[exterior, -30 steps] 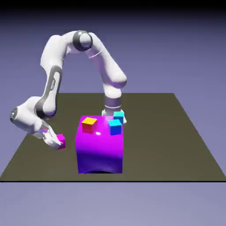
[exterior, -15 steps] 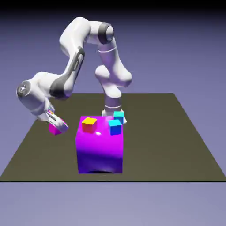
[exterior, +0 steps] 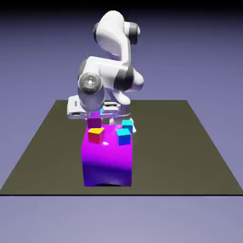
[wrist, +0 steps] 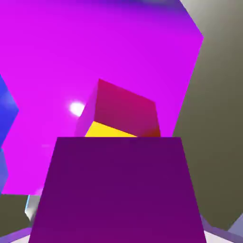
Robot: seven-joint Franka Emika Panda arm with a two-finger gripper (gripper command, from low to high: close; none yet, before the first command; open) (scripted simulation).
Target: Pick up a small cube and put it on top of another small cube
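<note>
And your jaws (exterior: 96, 114) are pinched on the magenta cube (wrist: 117, 190), gripping it between them, with the yellow-topped cube (exterior: 96, 135) just below them!

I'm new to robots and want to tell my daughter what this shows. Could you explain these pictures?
You're seeing a simulated white robot arm over a dark table. The exterior view faces it from across the table; the hand view looks along its gripper. The gripper holds a small magenta cube, filling the hand view's lower middle. On the large glossy magenta-purple block sit a yellow-topped cube with red sides and a blue cube. A cyan cube shows behind the blue one.
</note>
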